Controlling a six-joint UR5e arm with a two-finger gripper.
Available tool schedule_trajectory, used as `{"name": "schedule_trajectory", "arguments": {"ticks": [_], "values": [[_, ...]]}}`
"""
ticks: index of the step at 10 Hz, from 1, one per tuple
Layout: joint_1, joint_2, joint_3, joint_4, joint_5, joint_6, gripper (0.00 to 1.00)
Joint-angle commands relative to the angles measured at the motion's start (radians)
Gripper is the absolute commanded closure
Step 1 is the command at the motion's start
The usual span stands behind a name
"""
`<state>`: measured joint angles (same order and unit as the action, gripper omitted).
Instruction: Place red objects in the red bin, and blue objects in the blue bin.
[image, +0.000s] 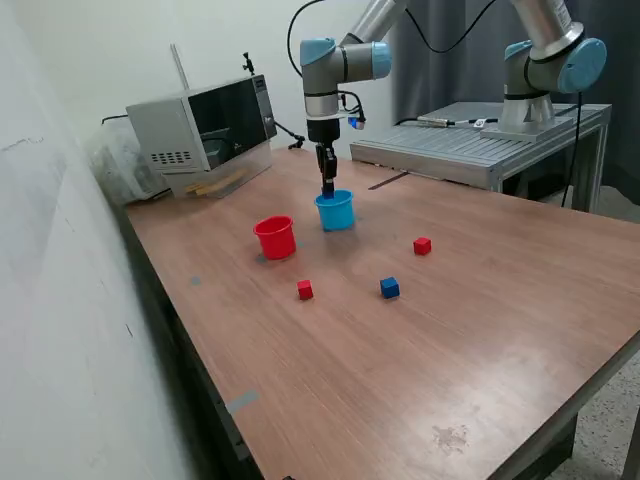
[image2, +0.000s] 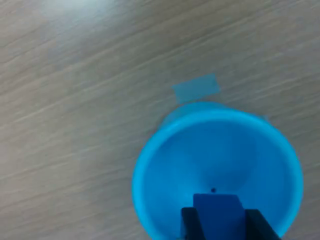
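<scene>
Blue cube (image2: 217, 212) sits pinched between my fingertips, my gripper (image: 327, 188) clamped on its two sides and hanging straight down over the mouth of the blue bin (image: 337, 211). I hold it that way so the cube would fall inside the rim rather than clip it; the wrist view shows the cube over the near part of the opening, not the centre, so I judge a small shift inward would be safer before letting go. The cube is dark blue, matte, square-edged, and far smaller than the cup. The cup is light blue, tapered, with a rolled rim, and nothing shows on the part of its floor I can see. It stands upright toward the far edge of the table (image: 480, 330), with the red bin (image: 275, 238) just beside it on the exterior view's left.

Nearer the middle of the table lie three loose cubes, well apart from one another: a second blue cube (image: 389, 288), a red cube (image: 305, 290) in front of the red bin, and another red cube (image: 422, 245) toward the exterior view's right. A small pale patch of tape (image2: 196, 87) marks the wood by the blue bin.
</scene>
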<state>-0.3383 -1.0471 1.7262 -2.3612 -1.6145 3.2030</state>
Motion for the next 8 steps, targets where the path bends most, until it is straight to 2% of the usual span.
{"name": "schedule_trajectory", "arguments": {"ticks": [1, 5, 8], "values": [[-0.007, 0.002, 0.0, -0.001, 0.001, 0.0, 0.0], [0.042, -0.037, 0.01, 0.023, 0.007, -0.066, 0.0], [0.227, -0.137, 0.022, 0.102, 0.008, -0.068, 0.0]]}}
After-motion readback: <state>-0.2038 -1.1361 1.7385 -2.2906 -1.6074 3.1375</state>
